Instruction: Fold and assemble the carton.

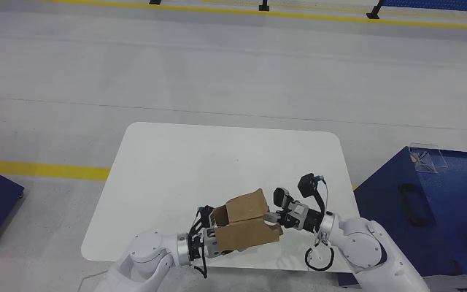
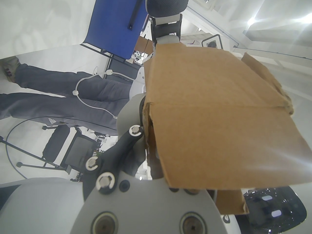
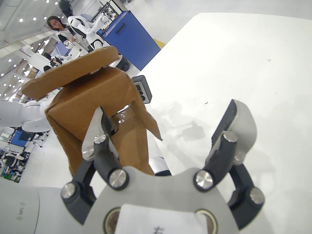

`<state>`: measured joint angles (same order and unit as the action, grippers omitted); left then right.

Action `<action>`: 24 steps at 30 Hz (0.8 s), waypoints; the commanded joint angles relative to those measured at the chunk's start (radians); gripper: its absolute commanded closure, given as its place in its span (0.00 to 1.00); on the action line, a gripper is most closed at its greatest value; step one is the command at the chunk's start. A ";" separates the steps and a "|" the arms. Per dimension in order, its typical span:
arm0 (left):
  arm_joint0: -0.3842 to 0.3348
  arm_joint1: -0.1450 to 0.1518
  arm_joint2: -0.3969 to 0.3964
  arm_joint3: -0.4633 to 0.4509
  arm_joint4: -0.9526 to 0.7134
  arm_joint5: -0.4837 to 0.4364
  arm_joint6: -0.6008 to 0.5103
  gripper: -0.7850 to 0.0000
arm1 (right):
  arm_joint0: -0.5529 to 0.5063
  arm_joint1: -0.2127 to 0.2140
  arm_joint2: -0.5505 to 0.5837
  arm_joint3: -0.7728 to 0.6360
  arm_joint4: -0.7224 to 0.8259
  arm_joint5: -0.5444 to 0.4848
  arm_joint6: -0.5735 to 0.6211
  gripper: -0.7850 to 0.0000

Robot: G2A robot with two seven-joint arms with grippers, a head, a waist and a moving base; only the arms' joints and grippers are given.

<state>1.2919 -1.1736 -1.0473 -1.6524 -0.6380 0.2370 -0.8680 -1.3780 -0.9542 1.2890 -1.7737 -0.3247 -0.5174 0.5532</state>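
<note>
Carton [image 1: 246,219]: brown cardboard, partly formed, held tilted off the tabletop [image 1: 219,157] above its near edge, between the 2 arms. The end facing the right arm is not closed. In the right wrist view 1 flap [image 3: 70,74] sticks out over the open end. A 2nd flap [image 3: 143,115] juts toward the gap in the right jaws. A strip of clear tape [image 3: 121,117] sits on the carton near that end.

Left gripper [image 1: 210,233]: at the carton's left end. Jaws closed onto a carton wall, carrying it. In the left wrist view the broad carton panel covers most of the jaws.

Right gripper [image 3: 165,113]: at the carton's right end. Jaws spread wide, gripping nothing. 1 finger [image 3: 96,127] lies against the carton at the open end. The other finger [image 3: 241,122] stands free above bare tabletop.

Blue cabinet [image 1: 408,212] stands beside the tabletop on the right.
</note>
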 commanded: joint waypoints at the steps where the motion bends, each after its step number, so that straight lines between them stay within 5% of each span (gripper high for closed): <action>1: 0.003 0.001 0.001 -0.003 0.001 -0.002 0.000 1.00 | -0.002 0.000 -0.002 -0.001 0.002 -0.003 0.004 0.00; 24: 0.024 0.003 -0.011 -0.003 -0.013 -0.080 0.027 1.00 | -0.063 0.017 0.126 -0.017 0.113 -0.064 0.049 0.00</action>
<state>1.3151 -1.1702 -1.0568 -1.6555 -0.6497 0.1605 -0.8449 -1.4348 -0.9382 1.4070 -1.7855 -0.2125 -0.5800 0.6009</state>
